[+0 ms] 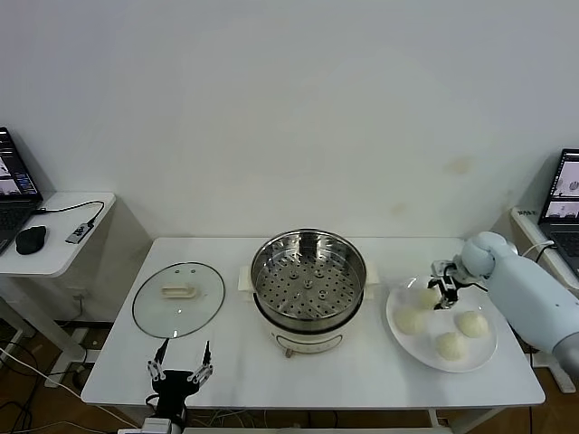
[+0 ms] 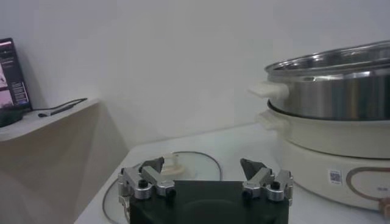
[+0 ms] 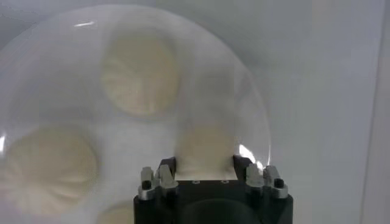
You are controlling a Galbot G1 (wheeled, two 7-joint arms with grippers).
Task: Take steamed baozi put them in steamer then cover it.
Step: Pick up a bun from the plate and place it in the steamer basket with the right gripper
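Four baozi point(image 1: 410, 320) lie on a white plate point(image 1: 471, 360) at the table's point(image 1: 235, 371) right end, at about 3 o'clock from the steamer point(image 1: 308, 274). The right gripper point(image 1: 442, 294) is down on the bun at the plate's 11 o'clock, a finger pressed against each side of it (the wrist view shows the bun point(image 3: 204, 149) filling the space between the fingertips point(image 3: 166, 165)), so the gripper is closed around that bun, which rests on the plate. The right arm reaches in from the table's right edge, forearm slanting down and inward, wrist bent so the fingers point at the plate. The steamer stands open at the table's centre, its perforated tray bare, on a white base point(image 1: 308, 342). The cover point(image 1: 178, 298) lies flat on the table at the steamer's 9 o'clock, handle up. The left gripper point(image 1: 180, 369) waits at the near edge, at about 6 o'clock from the cover, fingers spread wide apart and holding nothing, pointing toward it.
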